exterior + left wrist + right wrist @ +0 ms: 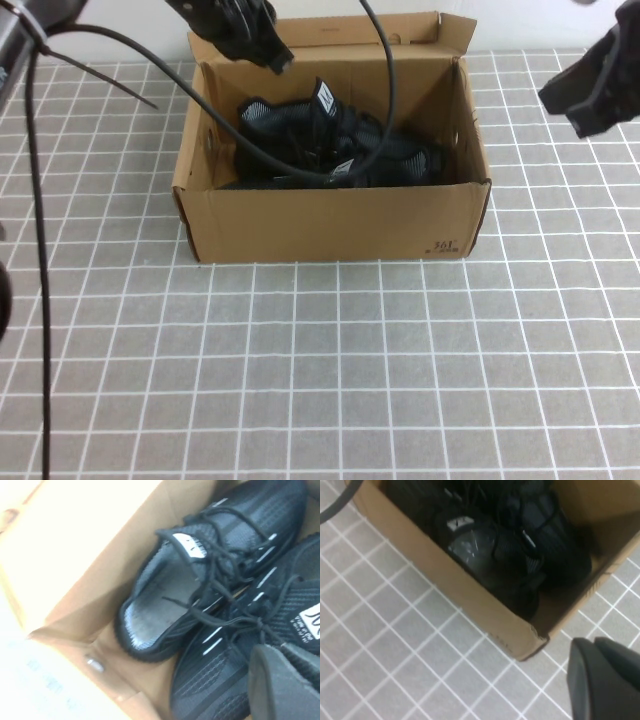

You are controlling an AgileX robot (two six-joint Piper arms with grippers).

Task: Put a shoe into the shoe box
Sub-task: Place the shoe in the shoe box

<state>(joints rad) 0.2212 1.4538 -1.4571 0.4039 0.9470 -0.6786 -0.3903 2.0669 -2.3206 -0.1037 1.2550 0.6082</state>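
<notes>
The brown shoe box (330,222) stands open at the back middle of the table, its flap lid folded back. Two black sneakers lie inside it side by side. One shoe (300,125) is toward the back left, its twin (385,160) toward the front right. In the left wrist view both show: one shoe (200,575) with its grey insole visible, the twin (235,650) beside it. My left gripper (280,58) hovers over the box's back left corner, shut and empty (280,655). My right gripper (588,90) hangs over the table to the right of the box, shut and empty (592,647).
A grey tiled table top (330,380) with white grid lines surrounds the box. Black cables (40,250) hang along the left side, and one loops over the box (385,90). The box's corner shows in the right wrist view (520,640).
</notes>
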